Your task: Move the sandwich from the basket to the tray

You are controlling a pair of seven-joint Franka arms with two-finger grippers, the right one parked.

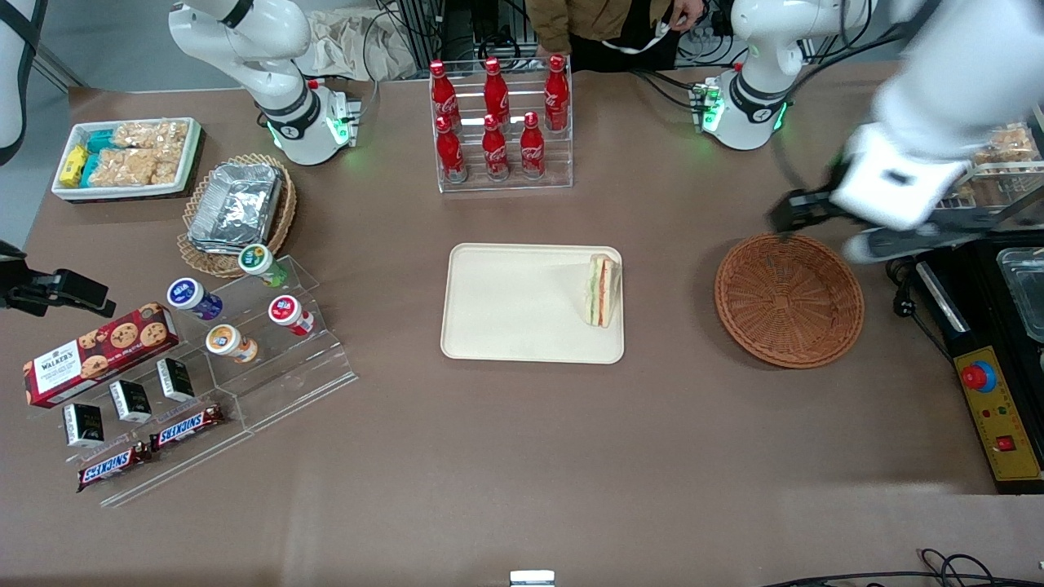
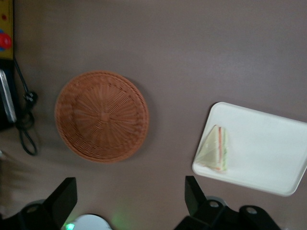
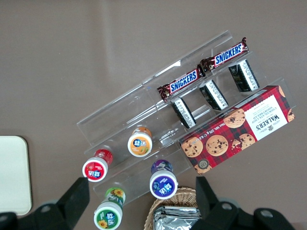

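Note:
The sandwich (image 1: pixel 602 290) (image 2: pixel 214 149) lies on the cream tray (image 1: pixel 506 326) (image 2: pixel 268 143), against the tray's rim nearest the basket. The reddish-brown wicker basket (image 1: pixel 789 300) (image 2: pixel 101 116) stands beside the tray toward the working arm's end and holds nothing. My gripper (image 1: pixel 787 214) (image 2: pixel 129 191) hangs high above the table, over the basket's rim that is farther from the front camera. It is open, its two dark fingers spread wide with bare table and a white robot base showing between them.
A rack of red cola bottles (image 1: pixel 499 122) stands farther from the front camera than the tray. A yellow control box (image 1: pixel 999 416) and a black cable (image 2: pixel 26 124) lie beside the basket. Toward the parked arm's end are an acrylic snack stand (image 1: pixel 245 326), foil containers (image 1: pixel 236 208) and a white bin (image 1: pixel 126 156).

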